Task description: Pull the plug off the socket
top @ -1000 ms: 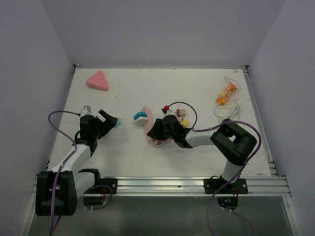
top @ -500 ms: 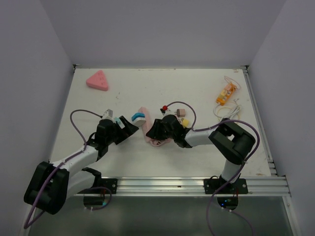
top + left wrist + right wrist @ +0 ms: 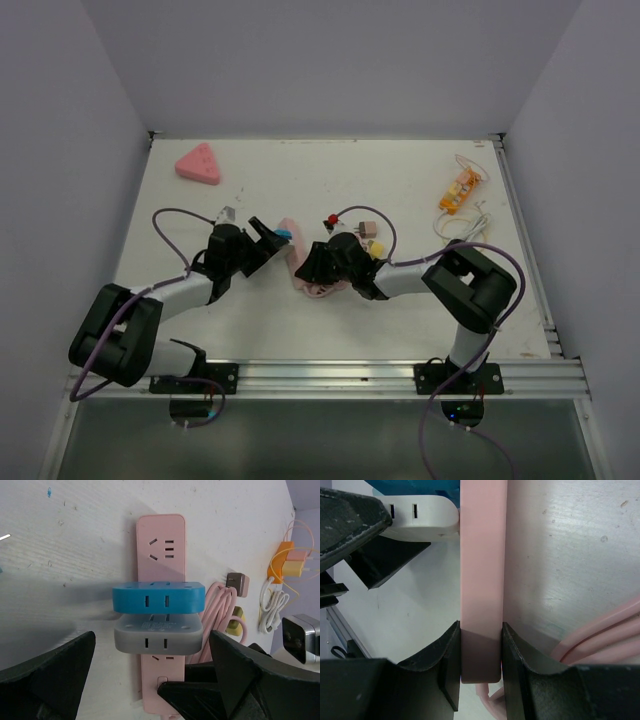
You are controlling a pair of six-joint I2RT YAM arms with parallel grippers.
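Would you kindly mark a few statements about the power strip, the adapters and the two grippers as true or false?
1. The right gripper is shut on the pink power strip. True.
2. The blue adapter sits right beside the grey adapter on the strip. True.
3. The left gripper is shut on the blue adapter. False: it is open, its fingers on either side of the adapters.
4. The pink triangular block lies by the right arm's base. False: it lies near the table's far left corner.

From above, the left gripper (image 3: 262, 237) covers most of the blue plug (image 3: 284, 233), and the gray plug (image 3: 158, 636) is hard to make out there. In the left wrist view, the pink socket strip (image 3: 161, 545) runs off the bottom edge. In the right wrist view, the top edge cuts the blue plug.
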